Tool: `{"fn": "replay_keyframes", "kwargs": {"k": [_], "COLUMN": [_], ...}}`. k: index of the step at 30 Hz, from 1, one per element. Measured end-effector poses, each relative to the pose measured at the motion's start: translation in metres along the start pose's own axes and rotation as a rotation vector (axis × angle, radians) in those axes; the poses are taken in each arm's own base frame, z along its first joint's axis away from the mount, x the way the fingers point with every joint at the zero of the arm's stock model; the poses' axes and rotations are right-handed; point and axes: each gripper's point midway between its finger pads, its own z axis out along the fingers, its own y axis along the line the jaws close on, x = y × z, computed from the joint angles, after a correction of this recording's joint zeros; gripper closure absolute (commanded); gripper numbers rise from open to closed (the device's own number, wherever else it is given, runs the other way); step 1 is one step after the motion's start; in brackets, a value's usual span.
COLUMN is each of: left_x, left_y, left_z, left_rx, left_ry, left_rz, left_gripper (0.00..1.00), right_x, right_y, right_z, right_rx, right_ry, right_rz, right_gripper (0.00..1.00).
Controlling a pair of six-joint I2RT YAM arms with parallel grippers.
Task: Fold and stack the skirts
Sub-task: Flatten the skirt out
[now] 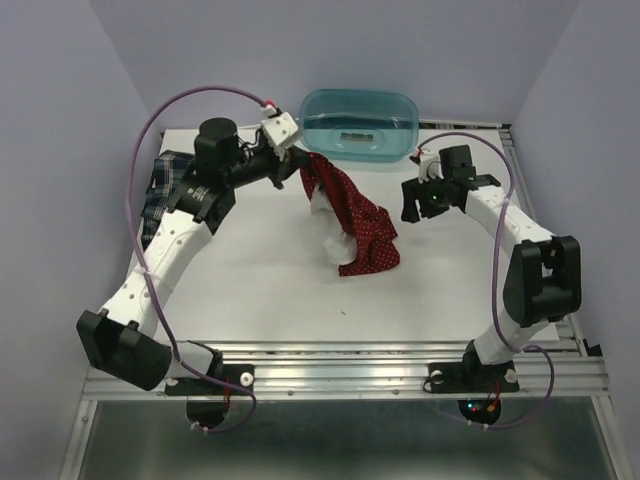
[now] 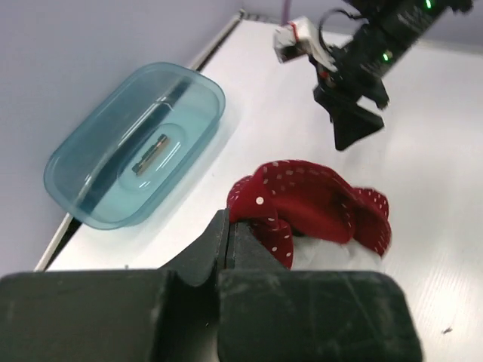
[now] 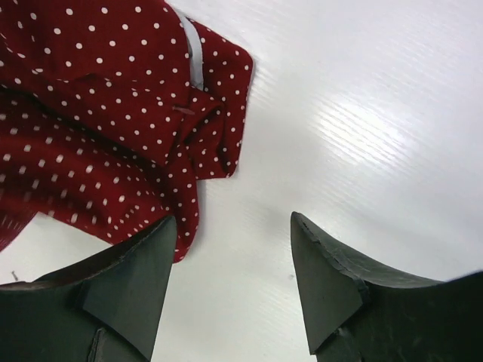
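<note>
Left wrist cam: left end effector (image 2: 229, 226) is pinching an edge of the red skirt (image 2: 309, 196), which hangs bunched onto the table (image 1: 280, 300) near the tub (image 1: 360, 125); right end effector (image 3: 232, 219) is spread just beside the hem, holding nothing. Risk: w/ one pinch point only, cloth may slip or drag crumpled if pulled before the right grabs. Count: 2 skirts (red; plaid skirt (image 1: 160, 190) far left by the left arm (image 1: 180, 240)), 1 tub.

Bright, even light; glare on table (image 3: 362, 128).
</note>
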Motion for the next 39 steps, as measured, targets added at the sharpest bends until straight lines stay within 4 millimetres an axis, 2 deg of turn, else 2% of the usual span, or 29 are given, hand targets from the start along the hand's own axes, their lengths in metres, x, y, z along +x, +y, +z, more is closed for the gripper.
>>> {"fn": "replay_keyframes", "kwargs": {"k": [2, 5, 8, 9, 12, 13, 14, 18, 20, 21, 22, 23, 24, 26, 28, 29, 30, 31, 32, 35, 36, 39], "left_x": [-0.001, 0.021, 0.068, 0.093, 0.136, 0.145, 0.149, 0.150, 0.149, 0.148, 0.147, 0.147, 0.145, 0.146, 0.147, 0.147, 0.148, 0.148, 0.148, 0.149, 0.149, 0.148], "left_y": [0.016, 0.032, 0.042, 0.044, 0.042, 0.039, 0.037, 0.038, 0.043, 0.044, 0.047, 0.050, 0.053, 0.056, 0.056, 0.057, 0.057, 0.058, 0.058, 0.060, 0.059, 0.057], "left_z": [-0.012, -0.011, 0.003, 0.009, 0.018, 0.019, 0.019, 0.018, 0.016, 0.016, 0.015, 0.015, 0.015, 0.015, 0.014, 0.014, 0.014, 0.014, 0.013, 0.013, 0.013, 0.010], "left_rx": [-0.051, -0.089, -0.102, -0.104, -0.106, -0.106, -0.107, -0.131, -0.168, -0.178, -0.197, -0.220, -0.233, -0.254, -0.265, -0.269, -0.274, -0.276, -0.280, -0.287, -0.287, -0.284], "left_ry": [-0.010, 0.034, 0.134, 0.188, 0.293, 0.320, 0.333, 0.346, 0.351, 0.354, 0.358, 0.361, 0.359, 0.359, 0.364, 0.365, 0.367, 0.367, 0.368, 0.368, 0.369, 0.370], "left_rz": [-0.089, -0.213, -0.356, -0.420, -0.537, -0.570, -0.585, -0.625, -0.645, -0.653, -0.659, -0.671, -0.674, -0.684, -0.697, -0.700, -0.701, -0.701, -0.701, -0.698, -0.697, -0.685], "left_gripper": [1.00, 1.00, 1.00, 1.00, 1.00, 1.00, 1.00, 1.00, 1.00, 1.00, 1.00, 1.00, 1.00, 1.00, 1.00, 1.00, 1.00, 1.00, 1.00, 1.00, 1.00, 1.00], "right_x": [-0.002, -0.005, -0.007, -0.008, -0.008, -0.003, 0.001, 0.024, 0.026, 0.033, 0.036, 0.040, 0.045, 0.054, 0.064, 0.070, 0.074, 0.080, 0.084, 0.096, 0.099, 0.102], "right_y": [0.003, 0.013, 0.027, 0.034, 0.056, 0.069, 0.079, 0.146, 0.172, 0.194, 0.203, 0.211, 0.220, 0.234, 0.238, 0.239, 0.238, 0.237, 0.235, 0.226, 0.222, 0.211], "right_z": [-0.002, -0.005, -0.008, -0.009, -0.015, -0.017, -0.019, -0.025, -0.022, -0.019, -0.016, -0.013, -0.009, -0.001, 0.010, 0.015, 0.019, 0.025, 0.030, 0.046, 0.051, 0.058], "right_rx": [-0.018, -0.069, -0.142, -0.176, -0.264, -0.297, -0.315, -0.396, -0.413, -0.423, -0.406, -0.389, -0.379, -0.363, -0.330, -0.318, -0.309, -0.292, -0.282, -0.229, -0.205, -0.147], "right_ry": [-0.007, -0.025, -0.036, -0.042, -0.061, -0.066, -0.069, -0.043, -0.044, -0.032, -0.028, -0.023, -0.017, -0.006, 0.014, 0.029, 0.042, 0.060, 0.076, 0.120, 0.135, 0.153], "right_rz": [-0.011, -0.023, -0.013, -0.007, 0.003, 0.001, -0.010, -0.133, -0.208, -0.270, -0.307, -0.339, -0.372, -0.432, -0.481, -0.500, -0.511, -0.529, -0.549, -0.576, -0.584, -0.601], "right_gripper": [0.32, 0.35, 0.46, 0.50, 0.48, 0.46, 0.43, 0.39, 0.36, 0.33, 0.29, 0.17, 0.11, 0.05, 0.02, 0.04, 0.14, 0.27, 0.53, 0.85, 0.99, 0.99]}}
